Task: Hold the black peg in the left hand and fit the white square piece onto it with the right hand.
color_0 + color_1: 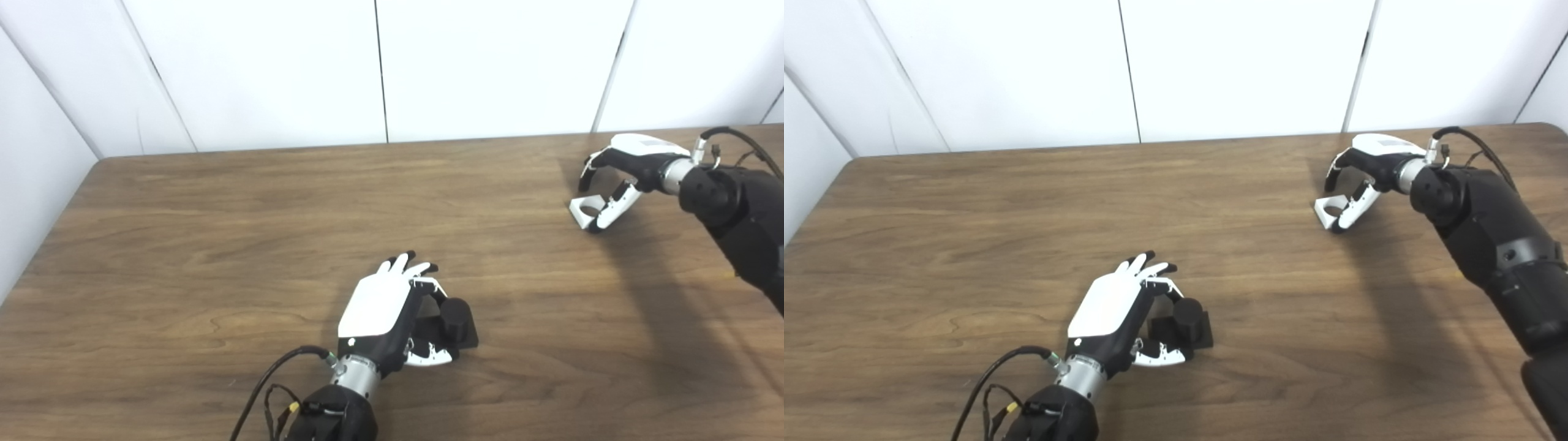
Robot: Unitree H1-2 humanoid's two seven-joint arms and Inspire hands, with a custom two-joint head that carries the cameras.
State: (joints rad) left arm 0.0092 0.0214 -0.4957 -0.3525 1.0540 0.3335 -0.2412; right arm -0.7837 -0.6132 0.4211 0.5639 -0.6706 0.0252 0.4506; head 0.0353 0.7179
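The black peg [456, 315], a short cylinder on a square black base, stands on the table near the front middle. My left hand [380, 306] lies just left of it, fingers spread and pointing away. Its thumb [429, 356] curves along the near side of the base, and I cannot see a grip. The white square piece [583, 211], with a round hole, lies on the table at the far right. My right hand [625, 165] arches over it, with the thumb against its right edge and the fingers curled above, apart from it.
The brown wooden table [245, 214] meets white wall panels at the back and on the left. My right forearm [741, 214] stretches across the right side. Cables [269, 380] hang by the left wrist near the front edge.
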